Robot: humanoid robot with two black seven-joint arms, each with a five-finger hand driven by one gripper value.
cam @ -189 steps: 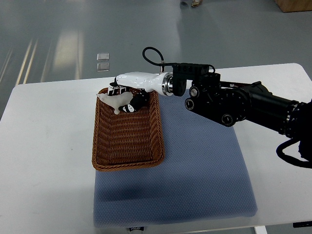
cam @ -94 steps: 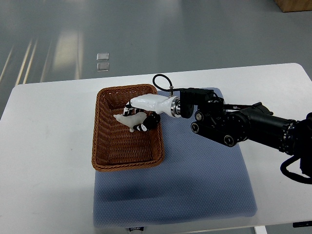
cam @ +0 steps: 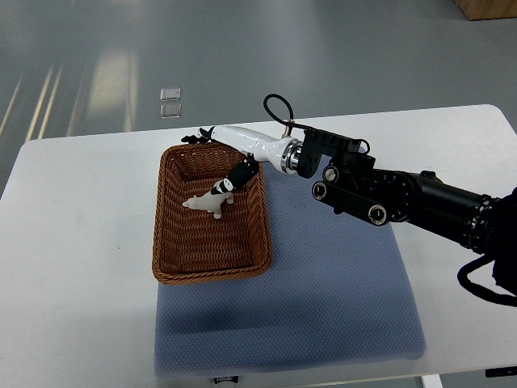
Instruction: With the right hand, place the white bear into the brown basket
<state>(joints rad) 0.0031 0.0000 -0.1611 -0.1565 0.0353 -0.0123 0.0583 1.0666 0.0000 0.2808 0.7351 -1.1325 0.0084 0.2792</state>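
**White bear lying in the brown basket, right hand spread above it**

A white desk (cam: 73, 242) is seen from steeply above, with grey floor beyond its far edge. Much of its near middle is covered by a blue-grey mat (cam: 323, 291). The right arm (cam: 404, 198), black and jointed, is brought in from the picture's right edge and is stretched across the mat's far part toward the basket. A black cable loop (cam: 276, 105) is seen above the wrist. The brown basket (cam: 166, 242), woven and rectangular, is set on the desk with its left side along the mat's left edge. The right hand (cam: 230, 158), white-shelled with dark fingers (cam: 194, 137), is held over the basket's far edge; its fingers are spread wide and nothing is gripped by them. One dark finger is pointed down to just beside the bear. The white bear (cam: 206, 204) is found lying on the basket's floor, in its far half, free of the hand.
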